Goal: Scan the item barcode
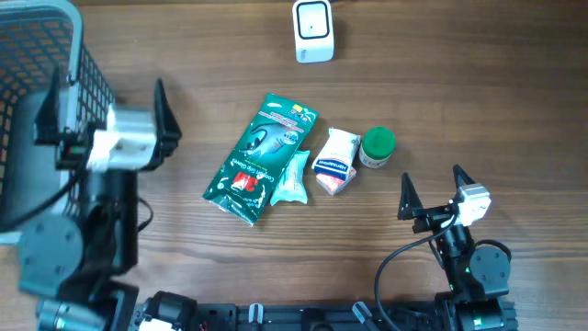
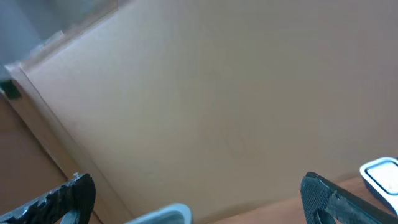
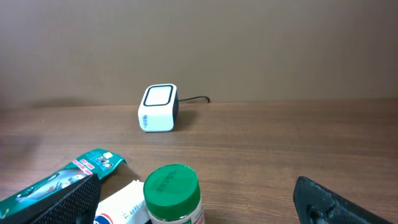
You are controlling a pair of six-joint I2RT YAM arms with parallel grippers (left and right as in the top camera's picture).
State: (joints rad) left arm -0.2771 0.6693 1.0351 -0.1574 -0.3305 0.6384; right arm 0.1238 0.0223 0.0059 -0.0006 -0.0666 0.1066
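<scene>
While the left claw and right claw both gape empty, the green-lidded jar, on the desk beside a small box, looks light, stiff and slick, best pinched across its sides.

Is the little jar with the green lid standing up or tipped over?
Standing up. The small white jar with the green lid rests on its base, lid on top.

Wooden table holds scanner, green packet, pouch, box, jar.
</scene>
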